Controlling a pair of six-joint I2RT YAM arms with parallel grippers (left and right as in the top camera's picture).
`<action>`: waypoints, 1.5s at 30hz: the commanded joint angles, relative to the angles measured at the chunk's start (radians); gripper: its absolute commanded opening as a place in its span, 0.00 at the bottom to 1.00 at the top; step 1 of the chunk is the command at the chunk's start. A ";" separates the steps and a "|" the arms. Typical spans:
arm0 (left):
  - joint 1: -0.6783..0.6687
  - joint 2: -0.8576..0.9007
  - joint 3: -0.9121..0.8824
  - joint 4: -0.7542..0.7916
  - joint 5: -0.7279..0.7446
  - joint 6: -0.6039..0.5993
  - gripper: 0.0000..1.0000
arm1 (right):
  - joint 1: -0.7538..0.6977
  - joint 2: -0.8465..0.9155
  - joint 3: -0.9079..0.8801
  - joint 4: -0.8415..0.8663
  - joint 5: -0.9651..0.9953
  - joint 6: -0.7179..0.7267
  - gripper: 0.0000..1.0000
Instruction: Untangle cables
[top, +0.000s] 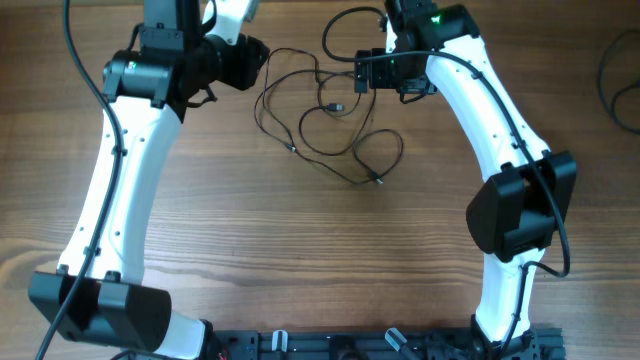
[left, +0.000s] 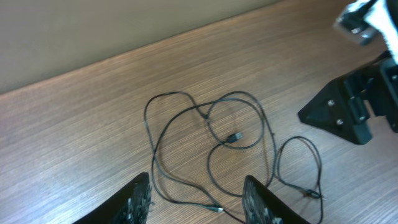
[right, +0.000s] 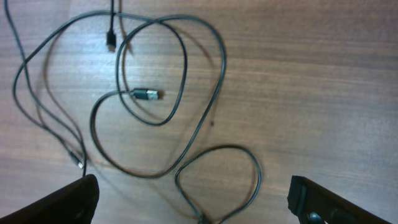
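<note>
Black thin cables (top: 336, 107), loose overlapping loops on wooden desk (top: 300, 250), beneath both pincers; left pincer (left: 198, 182) released, empty; right pincer (right: 194, 186) released wide, empty.

Thin black cables (top: 335, 108) lie in loose overlapping loops on the wooden bench (top: 300, 260), in the upper middle of the frame. One small plug sits inside the loops and another ends the lowest loop, toward the centre. The left arm (top: 120, 190) runs from the lower left corner to the upper left, and its black left tool (top: 258, 62) sits just beside the tangle's left edge. The right arm (top: 490, 120) climbs from the lower right to the top, right of centre. Its right tool (top: 362, 72) is at the tangle's upper right, where a cable strand passes close by. From above, neither tool's jaws can be made out.
</note>
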 joint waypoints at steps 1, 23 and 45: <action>0.017 0.067 0.010 -0.003 -0.002 0.000 0.50 | 0.004 0.016 0.001 0.042 0.037 0.016 1.00; 0.016 0.423 0.010 0.097 -0.002 -0.059 0.76 | 0.000 0.016 0.001 0.092 0.126 -0.038 1.00; 0.005 0.574 0.010 0.152 -0.001 -0.058 0.74 | -0.010 0.016 0.001 0.095 0.126 -0.060 1.00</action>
